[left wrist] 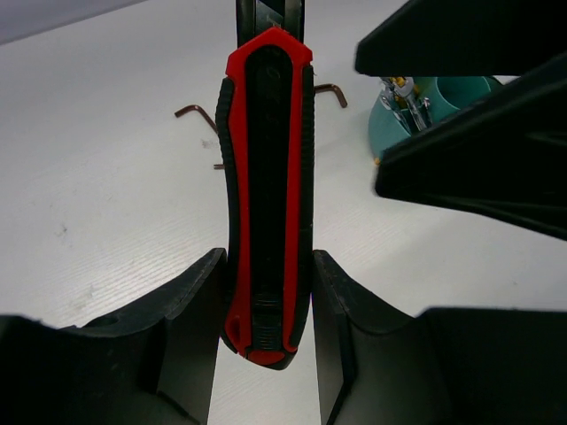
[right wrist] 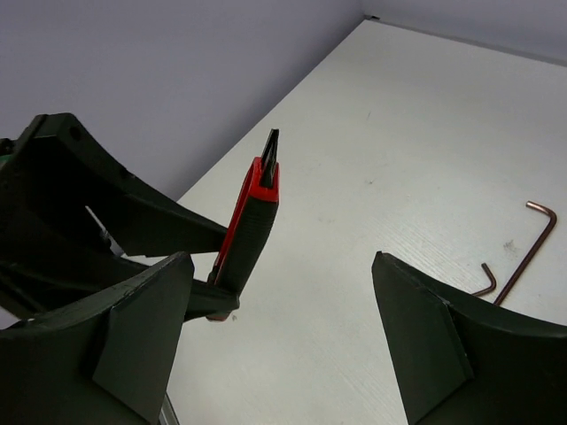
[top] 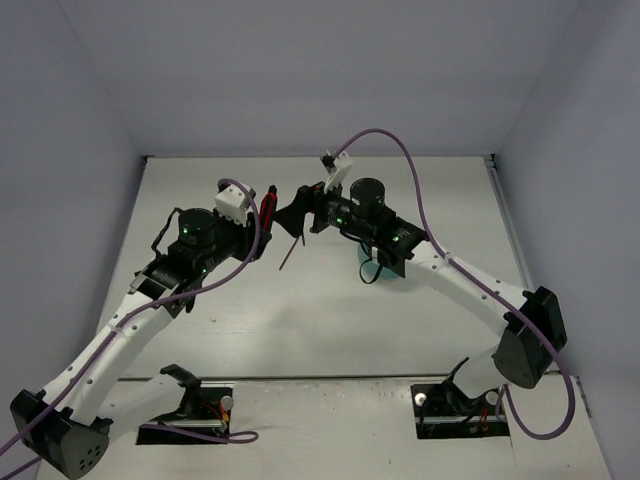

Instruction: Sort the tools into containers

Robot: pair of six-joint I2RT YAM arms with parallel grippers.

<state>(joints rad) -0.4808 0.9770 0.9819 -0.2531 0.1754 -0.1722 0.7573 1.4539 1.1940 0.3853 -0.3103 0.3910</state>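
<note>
Desk: the white desk (top: pixel 330 330) is hosting the sort, with the action gathering just short of the middle of its far edge.
Teal tub (top: pixel 372 268): sitting right of the desk's centre, half hidden under the right arm in the top view. Silver tools (left wrist: pixel 403 96) are already standing in it, which suggests the rest are going there too.
Left end effector (left wrist: pixel 266 292): pinching the tool's handle near its butt, fingers pressed against both sides, and holding it clear of the desk.
Right end effector (right wrist: pixel 279 292): hanging with fingers spread wide, facing the tool from just beside it and touching nothing. It is apparently lining up for a handover, since the tub is lying on its side of the desk.
Red-and-black-handled tool (left wrist: pixel 266 177): riding in the left grip with its tip pointing toward the far edge. The upper handle is free, leaving room for a second grip.
Hex keys (right wrist: pixel 523 255): lying loose near the middle of the desk toward the far edge, below both end effectors, not yet sorted.
</note>
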